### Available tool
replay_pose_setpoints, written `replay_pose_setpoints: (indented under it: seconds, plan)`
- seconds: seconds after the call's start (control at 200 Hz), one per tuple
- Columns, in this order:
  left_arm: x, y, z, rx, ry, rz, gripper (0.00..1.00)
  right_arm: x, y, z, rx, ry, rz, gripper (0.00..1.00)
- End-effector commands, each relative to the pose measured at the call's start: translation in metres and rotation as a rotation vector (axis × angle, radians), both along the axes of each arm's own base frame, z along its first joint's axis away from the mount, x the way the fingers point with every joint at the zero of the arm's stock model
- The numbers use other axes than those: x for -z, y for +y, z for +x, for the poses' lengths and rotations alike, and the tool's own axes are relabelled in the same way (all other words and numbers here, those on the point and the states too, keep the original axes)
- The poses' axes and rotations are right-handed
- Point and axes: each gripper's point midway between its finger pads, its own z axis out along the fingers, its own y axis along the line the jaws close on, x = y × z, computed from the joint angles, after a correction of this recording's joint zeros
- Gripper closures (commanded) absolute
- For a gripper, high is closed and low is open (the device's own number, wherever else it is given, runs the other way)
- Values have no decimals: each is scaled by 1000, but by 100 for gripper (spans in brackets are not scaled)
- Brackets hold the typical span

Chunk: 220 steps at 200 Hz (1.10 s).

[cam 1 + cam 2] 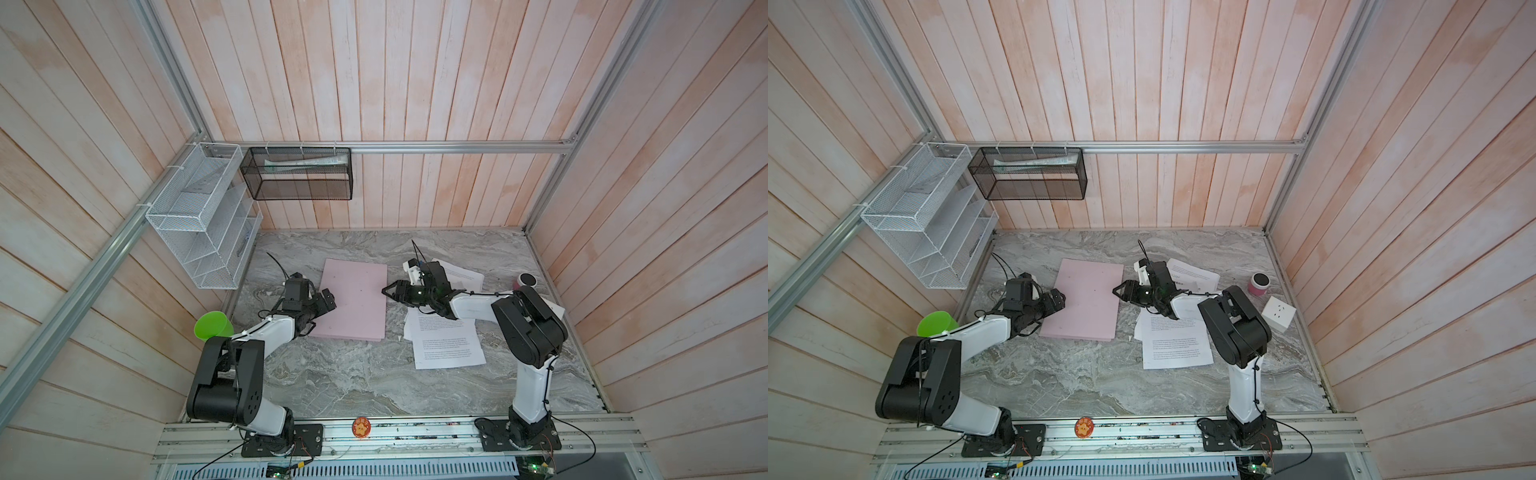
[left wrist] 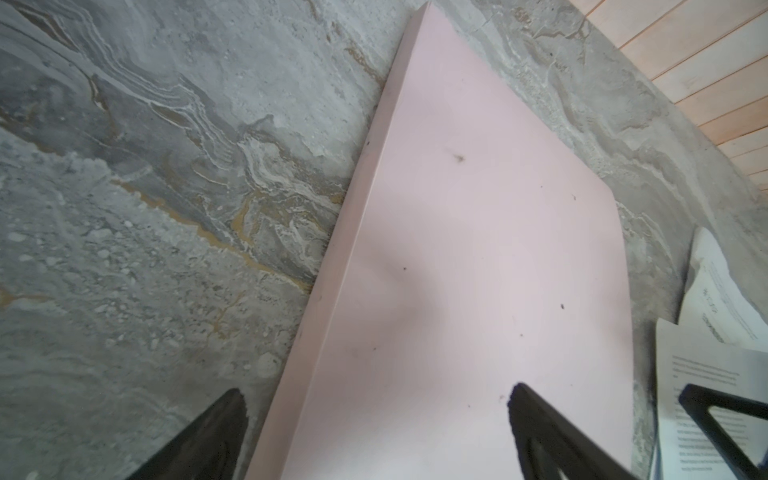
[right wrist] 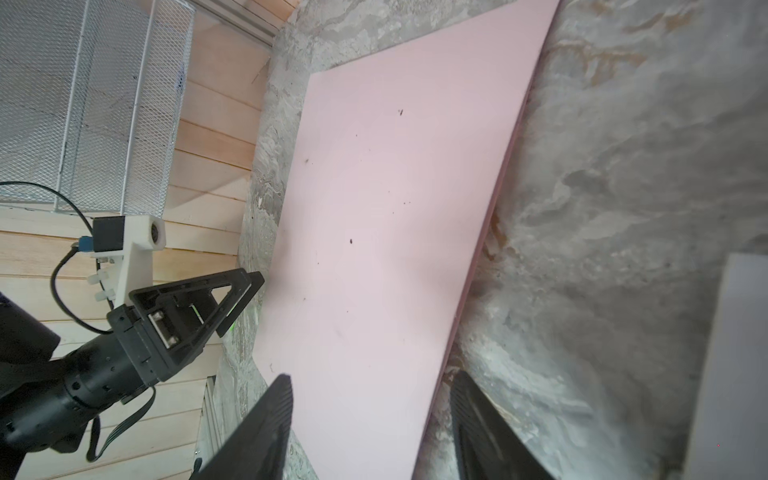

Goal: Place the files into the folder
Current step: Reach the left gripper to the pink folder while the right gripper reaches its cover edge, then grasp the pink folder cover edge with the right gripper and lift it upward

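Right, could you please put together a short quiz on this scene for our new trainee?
1. True or false: the folder lies closed on the table.
2. Where are the files? A) inside the folder B) on the table beside it C) stacked on top of it
3. Which claw is nearer the files?
Key: 1 true; 2 B; 3 the right claw.

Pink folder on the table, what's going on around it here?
The folder lies closed and flat on the marble table. The left gripper hovers open over its left edge; the right gripper, jaws apart, straddles its right edge. Neither grips anything yet. The files lie loose on the table to the folder's right, none inside.
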Motion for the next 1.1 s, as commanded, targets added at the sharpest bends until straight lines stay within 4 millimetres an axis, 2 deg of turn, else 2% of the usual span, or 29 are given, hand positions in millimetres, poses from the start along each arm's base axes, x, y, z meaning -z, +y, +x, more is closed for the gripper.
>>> replay_pose_setpoints:
  seconds: [0.0, 0.105, 0.24, 0.36, 0.615, 0.79, 0.925, 1.095]
  plan:
    - [-7, 0, 13, 17, -34, -19, 0, 5, 15, -1, -30, 39, 23, 41]
    - [-3, -2, 14, 37, -29, -42, 0, 18, 17, -2, -33, 74, 7, 43]
    - [-5, -14, 19, 99, -37, -78, 0, 30, 20, -3, -37, 99, -15, 43]
    - [1, -27, 22, 153, -12, -86, 0, 34, 21, -4, -40, 111, -16, 43]
    - [3, -55, 19, 225, 2, -97, 0, 21, 22, -5, -41, 102, -2, 44]
    - [3, -76, 12, 259, 14, -92, 0, 20, 11, -6, -20, 97, -76, 46]
    - [5, -81, 6, 264, 27, -88, 0, 10, 2, -7, -9, 50, -121, 46]
    - [-1, -83, 0, 281, 11, -83, 0, -11, 6, -15, -58, 19, -72, 48]
